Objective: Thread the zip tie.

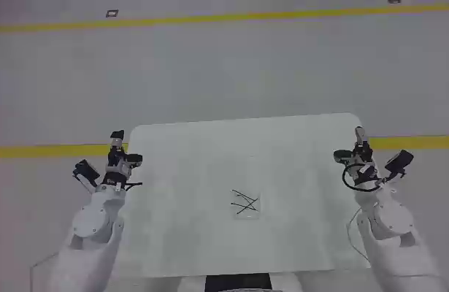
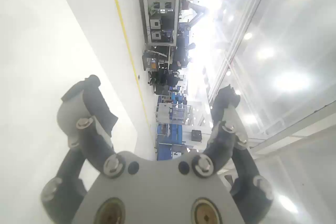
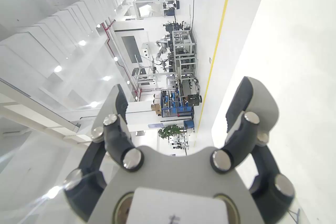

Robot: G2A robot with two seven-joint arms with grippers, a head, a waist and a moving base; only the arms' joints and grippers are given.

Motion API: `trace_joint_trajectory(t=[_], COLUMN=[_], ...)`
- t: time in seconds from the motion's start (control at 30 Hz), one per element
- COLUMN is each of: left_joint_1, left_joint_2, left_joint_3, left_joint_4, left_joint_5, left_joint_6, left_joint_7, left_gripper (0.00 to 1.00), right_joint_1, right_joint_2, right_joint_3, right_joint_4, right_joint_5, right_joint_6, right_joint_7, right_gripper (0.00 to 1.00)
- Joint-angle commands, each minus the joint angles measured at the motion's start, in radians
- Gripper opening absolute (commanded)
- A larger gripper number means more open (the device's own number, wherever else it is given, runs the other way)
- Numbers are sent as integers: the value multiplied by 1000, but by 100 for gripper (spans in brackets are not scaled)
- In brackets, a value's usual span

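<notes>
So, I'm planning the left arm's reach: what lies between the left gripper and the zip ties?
Nothing: the top view shows bare white table between the left gripper and the zip ties near the middle.

Zip ties [image 1: 244, 202] lie on the worktop [image 1: 209, 160], lower centre; left gripper [image 1: 118, 141] at its left edge, right gripper [image 1: 361, 137] at its right edge.

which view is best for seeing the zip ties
The top view: the zip ties lie crossed on the table, unobstructed. The right wrist view catches a few thin dark lines, possibly them; the left wrist view faces out across the room.
</notes>
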Motion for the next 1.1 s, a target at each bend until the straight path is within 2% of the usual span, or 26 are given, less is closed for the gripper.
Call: trace_joint_trajectory(t=[0.0,0.03,0.07,0.1,0.13,0.17,0.2,0.23,0.27,0.3,0.5,0.63,0.8,0.87,1.07], left_joint_1=[0,0,0,0,0,0,0,0,0,0,0,0,0,0,0], left_joint_2=[0,0,0,0,0,0,0,0,0,0,0,0,0,0,0], left_joint_3=[0,0,0,0,0,0,0,0,0,0,0,0,0,0,0], left_joint_4=[0,0,0,0,0,0,0,0,0,0,0,0,0,0,0], left_joint_5=[0,0,0,0,0,0,0,0,0,0,0,0,0,0,0], left_joint_6=[0,0,0,0,0,0,0,0,0,0,0,0,0,0,0], left_joint_7=[0,0,0,0,0,0,0,0,0,0,0,0,0,0,0], left_gripper=[100,78,100,78,100,78,78,100,78,100,100,100,100,100,100], right_joint_1=[0,0,0,0,0,0,0,0,0,0,49,84,105,100,100], right_joint_2=[0,0,0,0,0,0,0,0,0,0,0,1,6,11,11], right_joint_3=[0,0,0,0,0,0,0,0,0,0,-62,-126,-201,-224,-224], right_joint_4=[0,0,0,0,0,0,0,0,0,0,-49,-63,-68,-74,-74], right_joint_5=[0,0,0,0,0,0,0,0,0,0,-128,-237,-439,-508,-508], right_joint_6=[0,0,0,0,0,0,0,0,0,0,-45,-47,-72,-111,-111], right_joint_7=[0,0,0,0,0,0,0,0,0,0,94,180,299,363,363], right_gripper=[100,78,100,100,100,78,100,100,100,100,100,100,100,100,100])
